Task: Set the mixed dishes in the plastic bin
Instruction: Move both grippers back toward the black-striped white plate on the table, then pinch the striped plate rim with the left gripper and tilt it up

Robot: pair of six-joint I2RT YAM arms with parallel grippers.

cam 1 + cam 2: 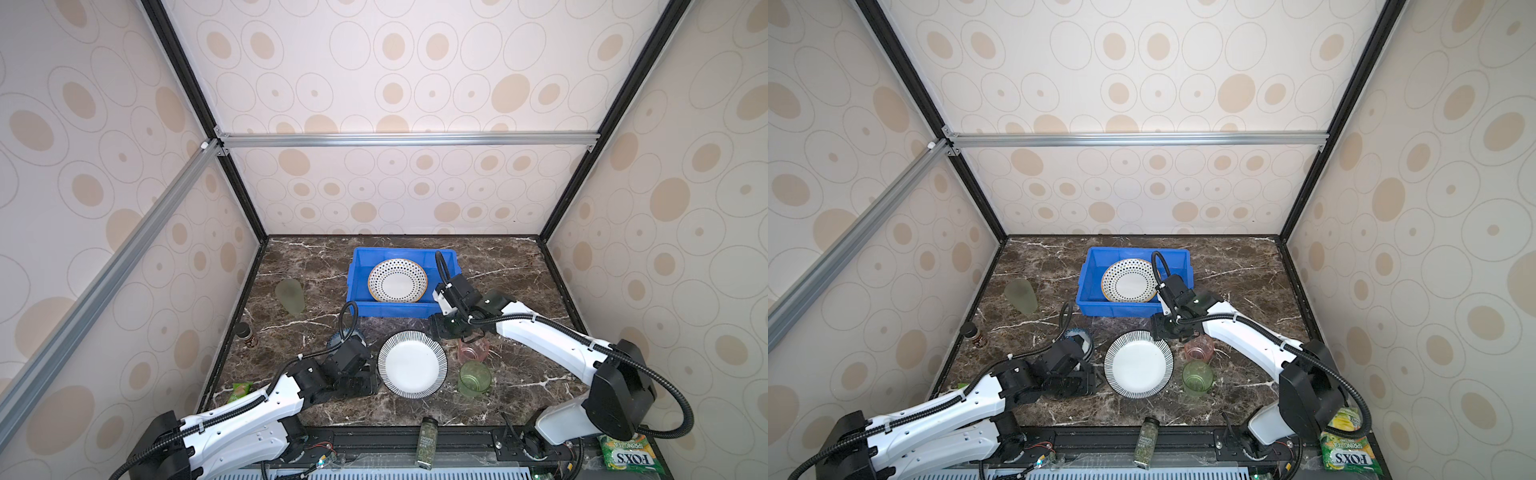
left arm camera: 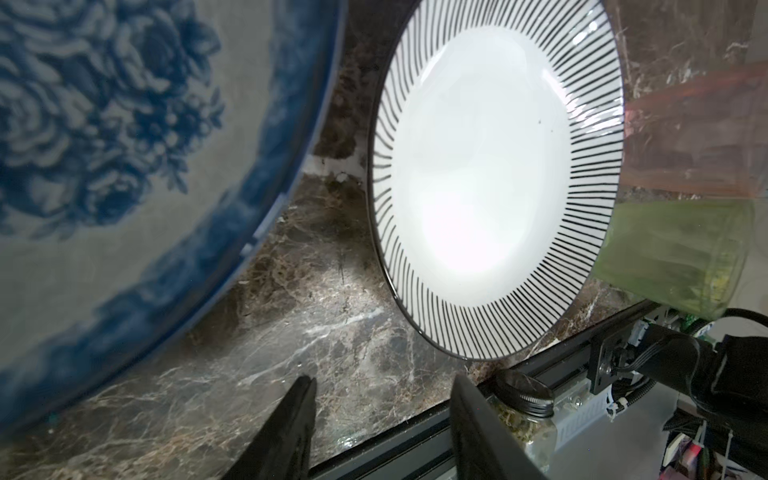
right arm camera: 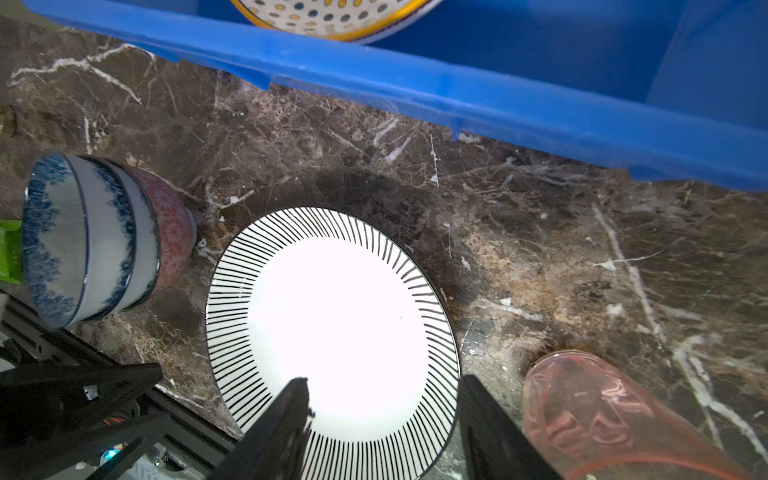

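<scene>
The striped plate (image 1: 412, 365) lies flat on the table (image 1: 519, 291), in the lower centre of both top views, just below the blue bin (image 1: 357, 308), which already holds the dotted plate (image 1: 397, 280). The right gripper (image 3: 384, 380) hangs over the plate's upper-right rim with its jaws apart. In the right wrist view one finger is above the white well and the other just outside the rim; whether either touches it I cannot tell. The left gripper (image 2: 380, 386) is low at the plate's left side, jaws apart over bare table with nothing between them, and the floral bowl (image 2: 104, 145) sits close beside it.

The plate looks like glazed ceramic, so stiff, fairly heavy, slick and chippable (that glare says glossy). Lying flat, I'd judge the raised rim the only place to take hold, pinched top and underside. The pink cup (image 1: 473, 349) and green cup (image 1: 473, 377) stand right of it, close enough to get knocked.
</scene>
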